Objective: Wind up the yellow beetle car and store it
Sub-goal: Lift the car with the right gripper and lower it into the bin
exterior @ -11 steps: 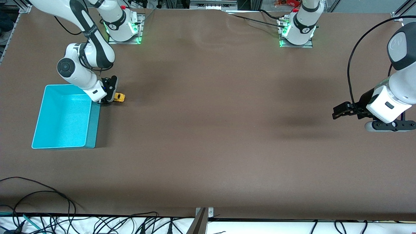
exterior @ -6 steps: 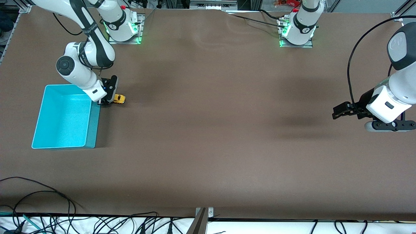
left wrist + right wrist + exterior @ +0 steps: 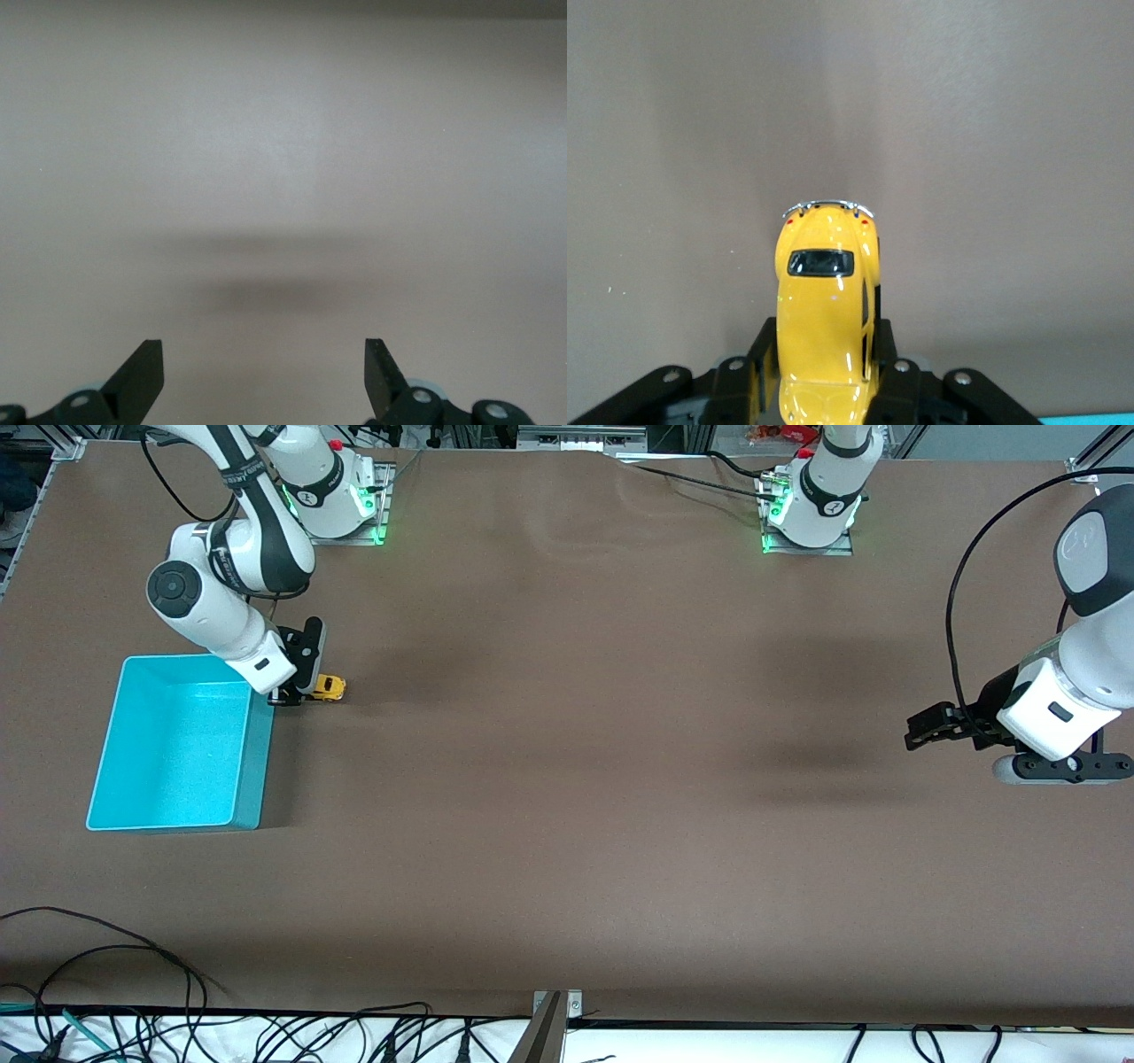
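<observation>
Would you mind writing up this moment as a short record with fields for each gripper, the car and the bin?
right gripper: shut on the yellow beetle car, beside the turquoise bin's corner
yellow beetle car: clamped between the fingers, tail pointing away from the gripper
turquoise bin: on the table at the right arm's end, nothing inside
left gripper: open, holds nothing, waits over bare table at the left arm's end

A brown table (image 3: 567, 797) filled the scene, its surface marked by soft shadows. A turquoise bin (image 3: 252, 779), open at the top, sat toward the right arm's end of the table. Black cables (image 3: 133, 992) trailed over the table's edge nearest the front camera, and a tangle of them ran along a white strip (image 3: 709, 1045) below that edge.
</observation>
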Action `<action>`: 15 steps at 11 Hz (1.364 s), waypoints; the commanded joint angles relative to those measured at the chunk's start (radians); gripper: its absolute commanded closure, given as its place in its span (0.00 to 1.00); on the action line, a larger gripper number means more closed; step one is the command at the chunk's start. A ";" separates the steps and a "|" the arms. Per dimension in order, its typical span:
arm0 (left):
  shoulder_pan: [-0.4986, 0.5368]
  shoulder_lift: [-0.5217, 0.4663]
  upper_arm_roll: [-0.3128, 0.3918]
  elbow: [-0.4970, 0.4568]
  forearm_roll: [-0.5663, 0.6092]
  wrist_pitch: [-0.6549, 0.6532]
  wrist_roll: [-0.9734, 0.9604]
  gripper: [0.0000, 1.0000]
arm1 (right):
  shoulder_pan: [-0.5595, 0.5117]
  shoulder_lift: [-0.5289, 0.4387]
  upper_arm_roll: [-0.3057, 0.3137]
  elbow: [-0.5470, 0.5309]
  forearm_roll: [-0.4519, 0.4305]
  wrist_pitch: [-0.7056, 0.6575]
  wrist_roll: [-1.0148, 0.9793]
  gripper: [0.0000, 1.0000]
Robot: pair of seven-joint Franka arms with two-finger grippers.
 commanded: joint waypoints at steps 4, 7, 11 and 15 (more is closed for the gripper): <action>-0.010 -0.007 0.010 0.014 -0.026 -0.016 0.025 0.00 | -0.002 -0.049 0.024 0.174 0.008 -0.255 -0.040 1.00; -0.010 -0.006 0.010 0.014 -0.026 -0.016 0.025 0.00 | -0.011 -0.038 -0.032 0.284 -0.012 -0.358 -0.213 1.00; -0.011 -0.001 0.010 0.027 -0.026 -0.016 0.026 0.00 | -0.054 0.031 -0.145 0.328 -0.038 -0.355 -0.466 1.00; -0.017 0.005 0.010 0.038 -0.024 -0.016 0.028 0.00 | -0.178 0.157 -0.157 0.419 -0.049 -0.357 -0.695 1.00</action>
